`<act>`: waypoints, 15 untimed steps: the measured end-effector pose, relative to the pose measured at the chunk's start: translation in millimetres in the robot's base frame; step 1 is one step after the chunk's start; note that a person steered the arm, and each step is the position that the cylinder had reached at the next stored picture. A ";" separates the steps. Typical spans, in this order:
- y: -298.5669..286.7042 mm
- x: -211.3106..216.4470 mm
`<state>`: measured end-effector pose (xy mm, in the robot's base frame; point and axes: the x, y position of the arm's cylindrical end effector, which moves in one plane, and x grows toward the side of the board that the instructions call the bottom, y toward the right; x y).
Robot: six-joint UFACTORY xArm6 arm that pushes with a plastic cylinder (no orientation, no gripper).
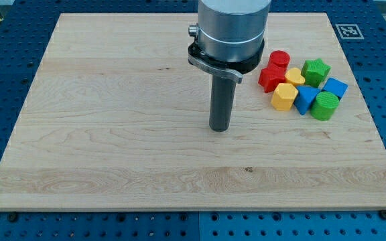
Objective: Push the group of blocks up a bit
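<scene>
Camera view showed my tip (220, 128) resting on the bench (112, 134) near its middle, well apart from the blocks; no pincer was fitted, only the rod. The group sat clustered near the bench's right edge, toward the top-right corner: a red cylinder (279, 59), red star (270, 78), yellow block (295, 75), yellow hexagon (284, 96), green star (315, 70), blue cube (334, 87), blue block (305, 99) and green cylinder (326, 106).

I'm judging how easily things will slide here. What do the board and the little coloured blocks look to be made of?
The board looks like pale wood, smooth and matte: grain lines and a small knot show. The blocks, such as the yellow hexagonal block and the green star block, look like solid-coloured plastic or painted wood with a slight sheen; I can't tell which.
</scene>
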<state>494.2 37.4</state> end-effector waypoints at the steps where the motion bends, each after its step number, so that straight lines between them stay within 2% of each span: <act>1: 0.0 0.0; 4: 30.4 0.3; 7: 107.3 4.5; 10: 109.4 6.0; 15: 109.4 35.3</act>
<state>529.5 146.7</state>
